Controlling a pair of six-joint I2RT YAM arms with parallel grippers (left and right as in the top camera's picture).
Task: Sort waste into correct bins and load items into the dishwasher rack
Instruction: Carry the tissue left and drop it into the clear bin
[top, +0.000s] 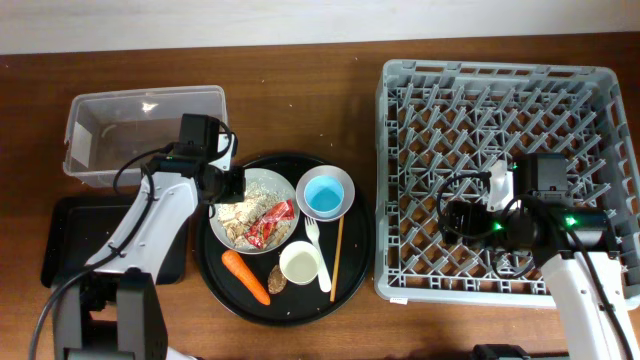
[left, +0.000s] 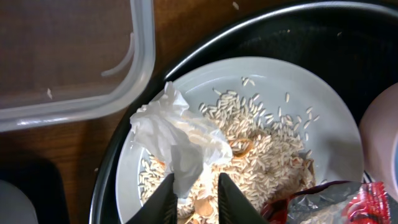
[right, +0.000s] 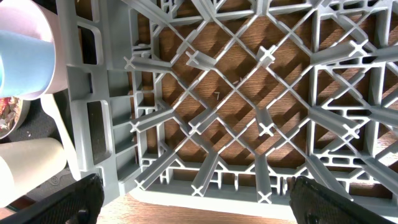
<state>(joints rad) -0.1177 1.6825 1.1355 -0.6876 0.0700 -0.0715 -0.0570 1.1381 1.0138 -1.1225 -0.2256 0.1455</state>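
White crumpled tissue (left: 180, 140) stands on the white dish (left: 311, 106) among pale food scraps (left: 267, 143). My left gripper (left: 198, 199) straddles its lower end, narrowly open; the tissue touches the left finger, and a gap shows at the right one. A red wrapper (top: 270, 222) lies on the same dish. Carrot (top: 245, 277), pit (top: 277, 284), white cup (top: 300, 263), fork (top: 318, 255), chopstick (top: 338, 250) and a blue cup (top: 323, 195) in the pink bowl (top: 342, 180) lie nearby. My right gripper (right: 202, 205) hangs wide open, holding nothing, over the rack (top: 500, 90).
The dish and the small things around it sit on a large round black tray (top: 350, 270). The clear tub (top: 145, 130) stands behind it at the left, with the shallow black tray (top: 70, 240) in front of the tub. The round tray all but touches the rack.
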